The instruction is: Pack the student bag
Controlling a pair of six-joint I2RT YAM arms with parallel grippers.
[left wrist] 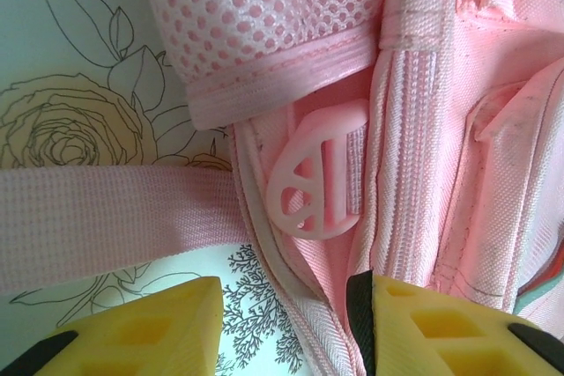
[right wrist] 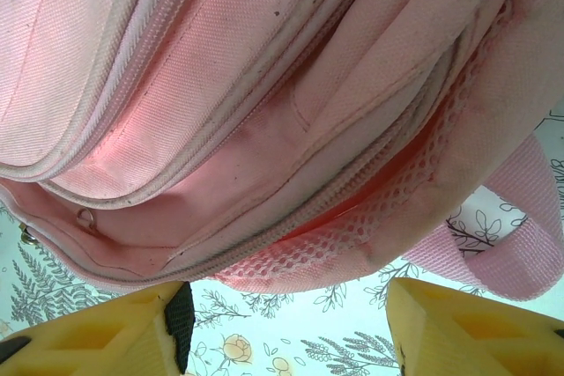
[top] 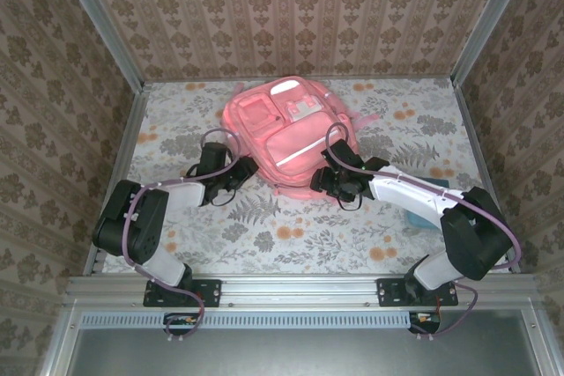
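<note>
The student bag point(top: 286, 134), a large salmon-pink backpack with white patches, lies flat in the middle of the floral table. My left gripper point(top: 240, 173) is at its lower left side, open, its yellow fingers point(left wrist: 132, 328) straddling the bag's zipped edge point(left wrist: 330, 341) just below a pink plastic strap buckle point(left wrist: 317, 173). My right gripper point(top: 328, 180) is at the bag's near right corner, open, with the mesh-lined bottom edge point(right wrist: 379, 217) just ahead of its spread fingers point(right wrist: 458, 328). Nothing is held.
A webbing strap point(left wrist: 106, 226) crosses the cloth left of the left fingers, and another strap loop point(right wrist: 520, 235) hangs at the right. A small teal case point(top: 432, 189) lies partly under the right arm. Patterned walls enclose the table.
</note>
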